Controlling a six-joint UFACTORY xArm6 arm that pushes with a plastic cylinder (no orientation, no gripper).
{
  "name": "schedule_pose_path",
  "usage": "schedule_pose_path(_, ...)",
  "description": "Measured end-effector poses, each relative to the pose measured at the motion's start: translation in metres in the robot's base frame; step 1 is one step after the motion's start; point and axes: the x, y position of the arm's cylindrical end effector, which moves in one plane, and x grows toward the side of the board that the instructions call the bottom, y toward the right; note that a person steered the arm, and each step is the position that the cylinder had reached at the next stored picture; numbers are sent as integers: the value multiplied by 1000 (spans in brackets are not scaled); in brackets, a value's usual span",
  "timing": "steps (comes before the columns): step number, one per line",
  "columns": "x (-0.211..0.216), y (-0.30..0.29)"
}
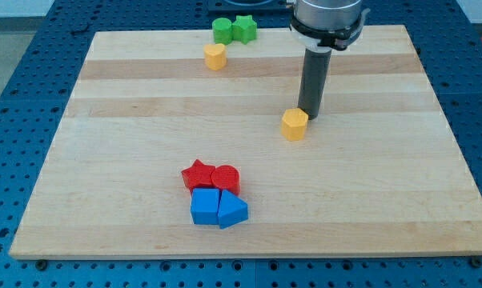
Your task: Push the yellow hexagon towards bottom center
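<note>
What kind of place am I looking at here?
Probably a robotics lab: a wooden board on a blue perforated bench, small coloured blocks like the yellow hexagon, and my tip just behind it.

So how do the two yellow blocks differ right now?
The yellow hexagon sits mid-board, right beside my tip, which is at its upper right. The other yellow block lies near the view's top, away from my tip, just below the green blocks. Both are the same yellow and look similar in size.

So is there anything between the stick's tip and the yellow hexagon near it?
No. In the camera view my tip sits right at the yellow hexagon's upper right edge, nothing between.
</note>
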Motion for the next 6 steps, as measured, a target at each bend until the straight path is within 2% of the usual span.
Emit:
schedule_pose_path(2, -27, -13)
schedule_pose_path(5, 66, -14)
schedule_pose_path(6, 62, -14)
